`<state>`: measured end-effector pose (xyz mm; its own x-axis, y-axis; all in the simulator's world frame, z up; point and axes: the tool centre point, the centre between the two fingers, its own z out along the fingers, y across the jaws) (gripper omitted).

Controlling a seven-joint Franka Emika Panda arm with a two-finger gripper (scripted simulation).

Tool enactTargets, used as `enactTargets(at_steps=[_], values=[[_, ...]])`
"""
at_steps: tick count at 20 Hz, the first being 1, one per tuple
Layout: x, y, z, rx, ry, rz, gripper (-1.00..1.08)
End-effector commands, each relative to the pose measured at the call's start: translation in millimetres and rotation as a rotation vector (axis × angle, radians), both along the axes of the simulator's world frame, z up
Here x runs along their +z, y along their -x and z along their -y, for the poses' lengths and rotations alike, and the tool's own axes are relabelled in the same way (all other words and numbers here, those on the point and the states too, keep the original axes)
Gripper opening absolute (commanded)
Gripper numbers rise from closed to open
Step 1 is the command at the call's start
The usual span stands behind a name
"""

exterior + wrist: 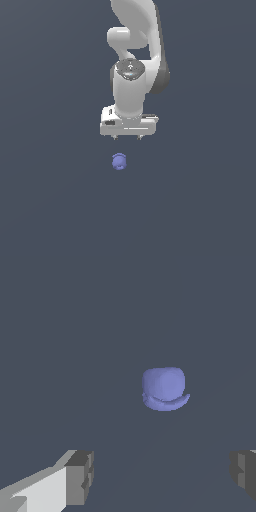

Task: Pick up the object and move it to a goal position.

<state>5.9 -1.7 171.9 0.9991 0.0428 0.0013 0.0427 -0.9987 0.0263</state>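
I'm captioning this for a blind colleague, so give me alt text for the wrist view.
A small blue-violet blob lies on a plain dark grey surface, ahead of the open gripper. Its two grey fingertips sit wide apart, touching nothing.

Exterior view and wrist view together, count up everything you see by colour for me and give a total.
Blue-violet: 1, the object, lying apart from the gripper
White with grey fingertip pads: 1, the gripper, open and holding nothing
Total: 2
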Motion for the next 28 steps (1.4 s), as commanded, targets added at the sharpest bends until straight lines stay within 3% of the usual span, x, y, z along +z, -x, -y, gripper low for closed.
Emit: enactTargets(at_steps=[1, 16, 28], values=[[0.0, 0.0, 0.0, 0.000, 0.000, 0.000, 1.00], [7.5, -2.9, 7.0, 0.008, 0.000, 0.015, 1.00], [-41.6, -26.6, 24.2, 0.024, -0.013, 0.004, 1.00]])
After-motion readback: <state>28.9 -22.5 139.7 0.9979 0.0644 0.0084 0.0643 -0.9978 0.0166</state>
